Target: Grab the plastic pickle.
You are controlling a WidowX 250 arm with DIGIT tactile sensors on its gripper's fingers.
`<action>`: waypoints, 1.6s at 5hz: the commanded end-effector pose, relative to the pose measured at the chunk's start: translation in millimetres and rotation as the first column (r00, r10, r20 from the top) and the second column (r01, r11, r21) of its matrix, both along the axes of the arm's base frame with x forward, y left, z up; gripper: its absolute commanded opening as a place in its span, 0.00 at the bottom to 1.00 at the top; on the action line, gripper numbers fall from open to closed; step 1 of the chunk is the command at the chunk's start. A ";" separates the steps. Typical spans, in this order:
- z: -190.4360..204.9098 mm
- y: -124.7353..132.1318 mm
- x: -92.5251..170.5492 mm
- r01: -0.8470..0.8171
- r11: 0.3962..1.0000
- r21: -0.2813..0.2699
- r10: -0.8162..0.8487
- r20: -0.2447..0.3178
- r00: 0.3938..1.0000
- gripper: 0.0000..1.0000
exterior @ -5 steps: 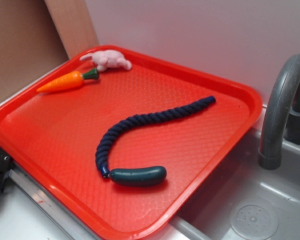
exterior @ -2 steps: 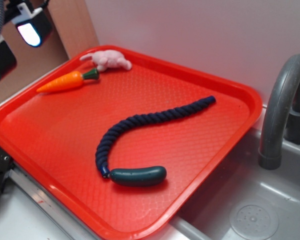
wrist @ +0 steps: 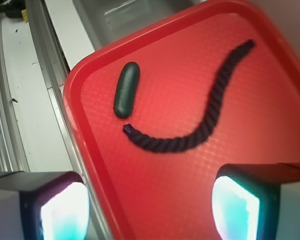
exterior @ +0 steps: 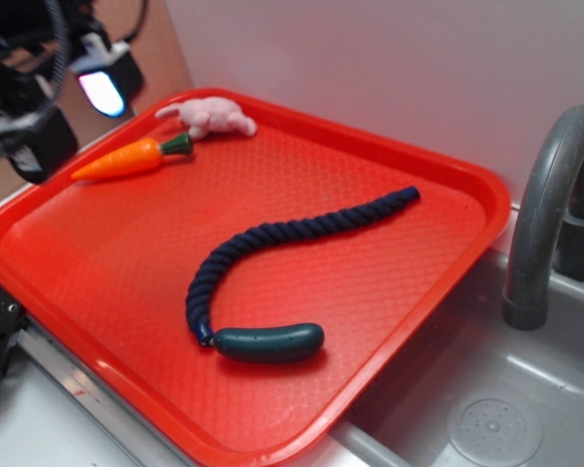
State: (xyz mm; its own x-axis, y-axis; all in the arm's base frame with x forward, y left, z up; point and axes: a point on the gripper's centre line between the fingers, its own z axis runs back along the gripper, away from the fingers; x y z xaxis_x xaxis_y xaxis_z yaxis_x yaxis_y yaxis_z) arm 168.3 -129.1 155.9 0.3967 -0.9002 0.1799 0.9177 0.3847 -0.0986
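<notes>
Nothing grabbed yet — gripper (exterior: pixel 63 117) hung jaws apart above tray's (exterior: pixel 448 282) far-left corner, well away from plastic pickle (exterior: pixel 269 342), lying untouched beside rope's (exterior: pixel 282 238) end near front rim — approach, descent, closing all left

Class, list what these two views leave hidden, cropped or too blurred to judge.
1. Pincer, exterior view: blurred and cut by the top-left edge.
2. Carrot and pink plush toy: outside the wrist view.
3. Faucet, exterior view: cropped by the right edge.
4. Whether the plastic pickle touches the rope: unclear in the exterior view.
</notes>
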 end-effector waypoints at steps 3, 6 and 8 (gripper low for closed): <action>-81.2 -90.0 -42.6 0.434 0.894 0.111 -0.431 -0.054 0.901 1.00; -109.1 -110.3 -41.9 0.124 0.975 0.184 -0.116 -0.055 0.992 1.00; -118.9 -120.6 -45.3 -0.010 0.967 0.255 0.021 -0.039 0.999 0.88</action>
State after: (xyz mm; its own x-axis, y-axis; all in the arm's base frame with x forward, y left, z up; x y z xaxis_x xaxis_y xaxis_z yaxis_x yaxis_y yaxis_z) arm 134.4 -237.1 28.5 0.4312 -0.8951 -0.1133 0.8984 0.4376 -0.0376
